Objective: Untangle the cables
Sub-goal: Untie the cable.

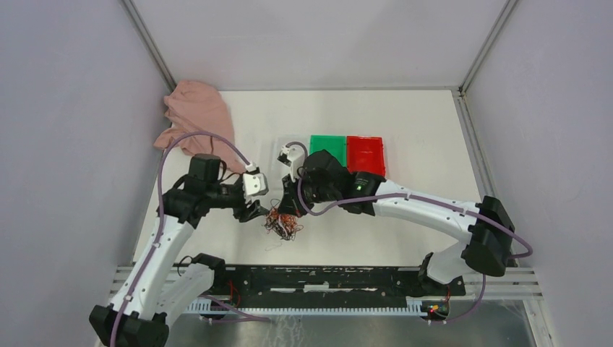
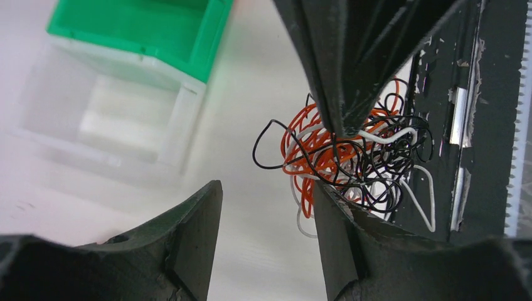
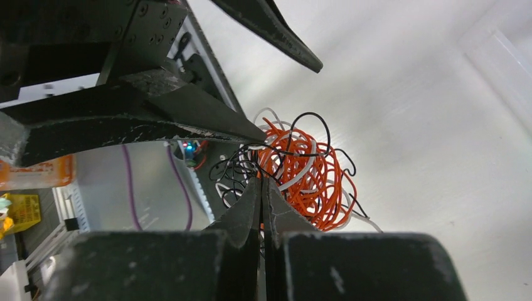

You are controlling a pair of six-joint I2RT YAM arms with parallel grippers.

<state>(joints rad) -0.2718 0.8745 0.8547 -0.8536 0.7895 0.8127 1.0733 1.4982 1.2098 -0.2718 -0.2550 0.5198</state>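
The cables (image 1: 283, 223) are a small wad of thin orange, black and whitish curly wires hanging from my right gripper, well above the white table. My right gripper (image 1: 292, 208) is shut, its tips (image 3: 261, 182) pinching strands at the wad's top (image 3: 307, 175). In the left wrist view its shut point (image 2: 342, 128) sits in the wires (image 2: 326, 157). My left gripper (image 1: 259, 212) is open and empty just left of the wad. Its jaws (image 2: 266, 191) stand wide, and one finger (image 2: 332, 213) touches the wad's edge.
A green bin (image 1: 327, 147) and a red bin (image 1: 365, 153) stand side by side behind the right arm. A clear bin (image 2: 106, 119) shows next to the green one (image 2: 138, 31). A pink cloth (image 1: 195, 116) lies at the back left. A black rail (image 1: 325, 278) runs along the near edge.
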